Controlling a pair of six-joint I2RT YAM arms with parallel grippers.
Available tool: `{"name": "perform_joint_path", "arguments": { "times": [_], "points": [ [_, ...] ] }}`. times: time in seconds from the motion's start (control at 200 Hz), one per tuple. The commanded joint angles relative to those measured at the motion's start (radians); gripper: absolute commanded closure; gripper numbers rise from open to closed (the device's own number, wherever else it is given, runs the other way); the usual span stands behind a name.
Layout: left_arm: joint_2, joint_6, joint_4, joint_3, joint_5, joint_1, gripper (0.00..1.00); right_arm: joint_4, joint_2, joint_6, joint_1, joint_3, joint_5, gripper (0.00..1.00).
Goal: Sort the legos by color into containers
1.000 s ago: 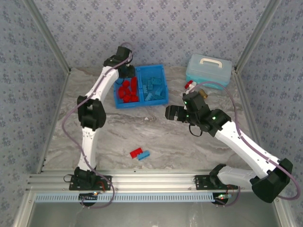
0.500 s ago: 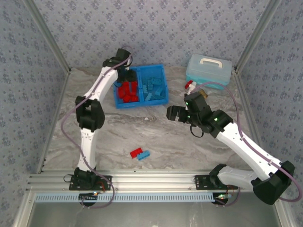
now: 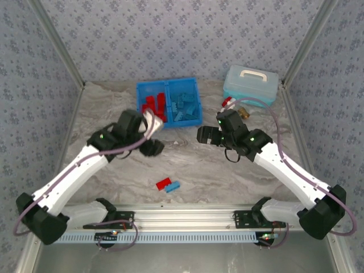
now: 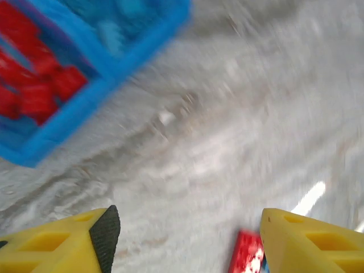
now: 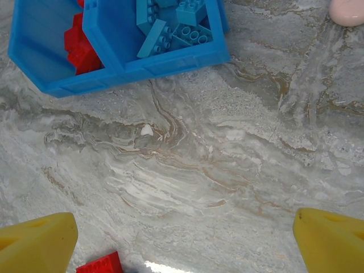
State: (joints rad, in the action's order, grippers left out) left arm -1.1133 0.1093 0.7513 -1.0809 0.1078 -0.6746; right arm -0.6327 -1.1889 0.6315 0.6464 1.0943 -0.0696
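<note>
The left fingers [image 4: 57,242] and right fingers [image 5: 34,239] gape empty; the red brick [image 3: 163,183] looks light, hard and slick, best pinched across its long sides.

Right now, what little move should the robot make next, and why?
Probably lower the left gripper toward the red brick near the front of the table. Its jaws stand open and empty, that brick shows just ahead in its wrist view, and it and the blue brick touching it are the only bricks outside the tray.
</note>
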Motion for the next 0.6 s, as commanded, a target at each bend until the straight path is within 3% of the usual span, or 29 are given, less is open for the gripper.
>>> {"name": "perform_joint_path", "arguments": {
  "times": [0.0, 0.205, 0.39, 0.595],
  "points": [
    [0.05, 0.245, 0.069, 0.113, -0.026, -0.096, 0.31, 0.02, -0.015, -0.031, -0.014, -0.004, 0.029, 0.0],
    [-0.01, 0.275, 0.061, 0.243, -0.003, -0.132, 0.3, 0.018, -0.001, -0.031, -0.022, -0.02, 0.029, 0.0],
    [-0.144, 0.331, 0.039, 0.295, -0.003, -0.141, 0.23, 0.013, 0.035, -0.025, -0.033, -0.05, 0.019, 0.0],
    [-0.23, 0.273, -0.03, 0.299, 0.089, -0.141, 0.21, 0.013, 0.054, -0.02, -0.047, -0.071, 0.023, 0.0]
  ]
}}
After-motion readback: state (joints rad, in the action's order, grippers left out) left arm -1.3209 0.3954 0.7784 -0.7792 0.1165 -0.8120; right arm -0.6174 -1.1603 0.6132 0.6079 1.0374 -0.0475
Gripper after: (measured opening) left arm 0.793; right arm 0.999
